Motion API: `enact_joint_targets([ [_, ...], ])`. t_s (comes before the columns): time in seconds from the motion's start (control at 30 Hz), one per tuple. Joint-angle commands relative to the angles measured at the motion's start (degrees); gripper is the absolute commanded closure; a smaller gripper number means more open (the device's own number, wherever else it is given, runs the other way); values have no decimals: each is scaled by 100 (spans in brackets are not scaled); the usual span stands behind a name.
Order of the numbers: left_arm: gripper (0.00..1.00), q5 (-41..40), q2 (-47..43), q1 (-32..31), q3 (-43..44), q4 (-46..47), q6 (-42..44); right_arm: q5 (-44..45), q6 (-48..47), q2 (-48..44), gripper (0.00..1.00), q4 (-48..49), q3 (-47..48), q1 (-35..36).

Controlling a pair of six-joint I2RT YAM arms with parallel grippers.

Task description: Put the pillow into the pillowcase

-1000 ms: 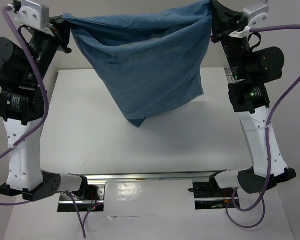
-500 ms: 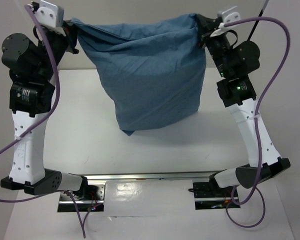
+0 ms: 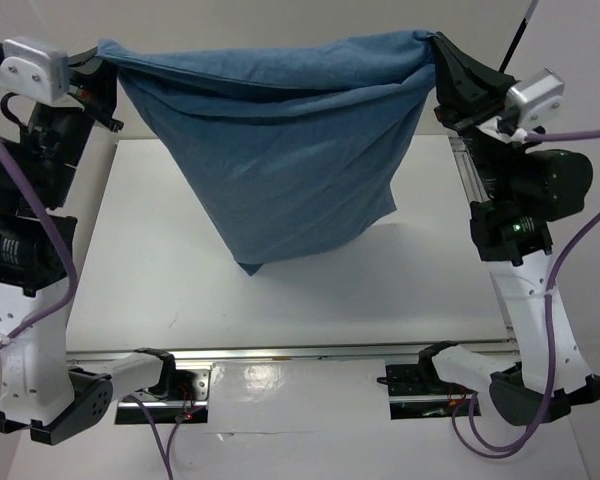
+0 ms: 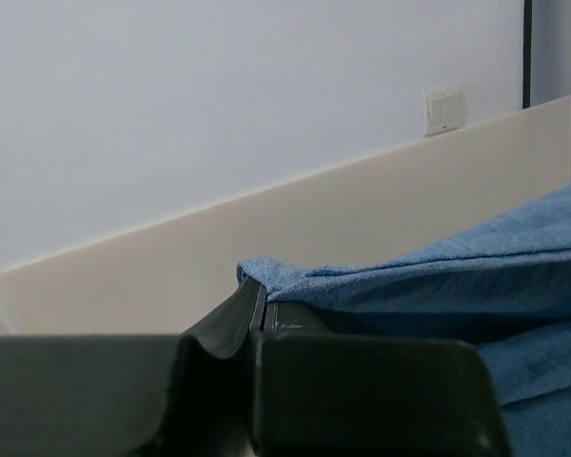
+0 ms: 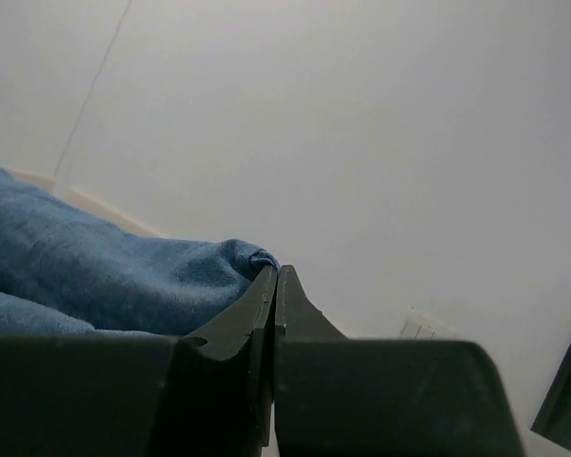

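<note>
Top view: slate-blue wrinkled cloth pillowcase (image 3: 280, 150) hangs as a sack btwn both claws, lowest corner over flat white table (image 3: 160, 290). L gripper (image 3: 105, 52) pinches its top-left corner, R gripper (image 3: 433, 42) its top-right.
L wrist: L gripper (image 4: 257, 290) jaws pressed together on a fold of pillowcase (image 4: 409, 286); cloth runs off right.
R wrist: R gripper (image 5: 274, 276) jaws clamped on the cloth edge; pillowcase (image 5: 95, 276) bunches at the tips, spreads left.

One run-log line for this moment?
left end effector: shut on pillowcase corner | right end effector: shut on other corner | pillowcase: hanging over table | pillow: unseen
</note>
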Motion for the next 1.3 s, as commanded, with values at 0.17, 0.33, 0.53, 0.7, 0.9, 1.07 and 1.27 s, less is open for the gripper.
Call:
enact_joint_targets([
  [0.17, 100, 2, -248, -13, 799, 797, 158, -175, -212, -597, 100, 1275, 390, -257],
  [0.33, 100, -67, -177, 40, 1072, 920, 272, -175, -151, -474, 100, 1152, 892, -310],
  [0.53, 100, -60, -62, 40, 186, 920, 141, 149, 86, -273, 100, 793, -117, -362],
  [0.7, 100, 63, 551, 40, -411, 797, -263, 554, 420, 324, 100, 292, -645, -362],
  [0.9, 100, 64, 1421, 40, -1177, 1017, -405, 450, 1131, 1607, 100, -192, -874, -783],
  [1.07, 100, 117, 2599, 154, -888, 1070, -528, 361, 1527, 2855, 100, -464, -339, -1066],
  [1.27, 14, 64, 4031, 233, 1001, -447, -414, 81, 1668, 3841, 24, -1923, 1252, -1189],
])
